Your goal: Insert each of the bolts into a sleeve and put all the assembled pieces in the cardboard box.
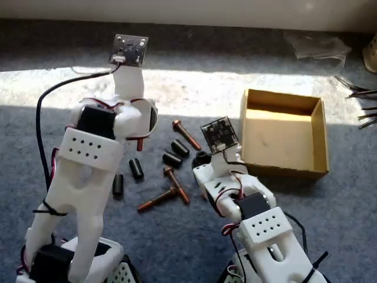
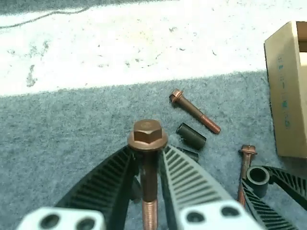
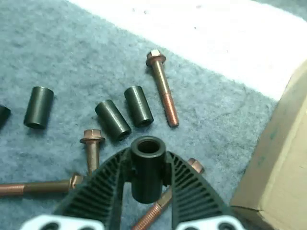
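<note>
My left gripper (image 2: pixel 147 155) is shut on a copper bolt (image 2: pixel 147 135), held head up above the carpet; in the high view this gripper (image 1: pixel 140 140) hangs left of the loose parts. My right gripper (image 3: pixel 147 160) is shut on a black sleeve (image 3: pixel 147 148), bore facing up, and it sits (image 1: pixel 203 159) just left of the cardboard box (image 1: pixel 283 132). Loose bolts (image 1: pixel 185 134) (image 1: pixel 177 184) (image 1: pixel 158 199) and sleeves (image 1: pixel 179 147) (image 1: pixel 172 158) (image 1: pixel 136 168) lie between the arms. The box looks empty.
Another black sleeve (image 1: pixel 118 184) lies beside the left arm. A sunlit strip of carpet (image 1: pixel 200 88) runs behind the parts. A clear plastic bag (image 1: pixel 312 44) and dark cables (image 1: pixel 362 106) lie at the far right.
</note>
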